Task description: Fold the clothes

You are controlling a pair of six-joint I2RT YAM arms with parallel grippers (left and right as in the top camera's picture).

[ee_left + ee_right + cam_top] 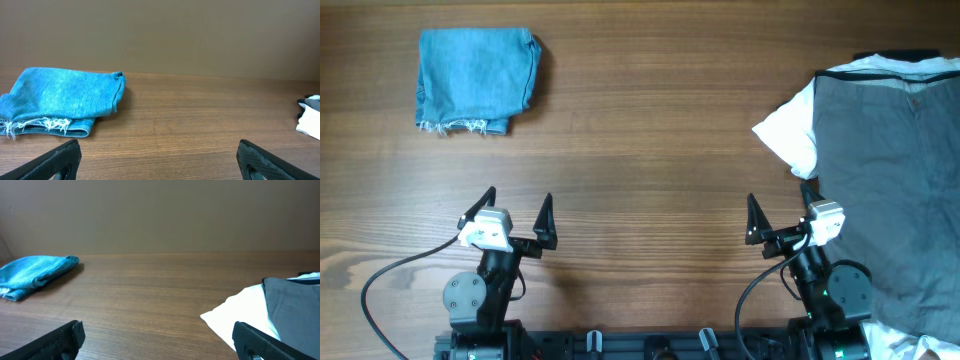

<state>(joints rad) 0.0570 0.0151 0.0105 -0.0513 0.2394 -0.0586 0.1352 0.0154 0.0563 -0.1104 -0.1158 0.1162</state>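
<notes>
A pair of mid-grey woven shorts (890, 190) is lying spread flat at the right edge of the brown wood-grain table (650, 130). Its waistband is pointing toward the far side and its near end is running down past the base of the right arm. The shorts are resting on top of a white garment (786, 132), which is poking out in a crumpled corner from under their left edge. A strip of black fabric (895, 55) is showing along the far side of the pile. The right tool (779, 195) is sitting just beside the shorts' left edge, its fingers spread wide with nothing between them. Seen from above, its outer finger is overlapping that edge, though whether it is touching the cloth cannot be told. The left tool (519, 196) is likewise standing wide apart and empty over bare wood near the front of the table. Well apart from both, a folded piece of light-blue denim with a frayed hem (475, 80) is lying at the far left corner.
</notes>
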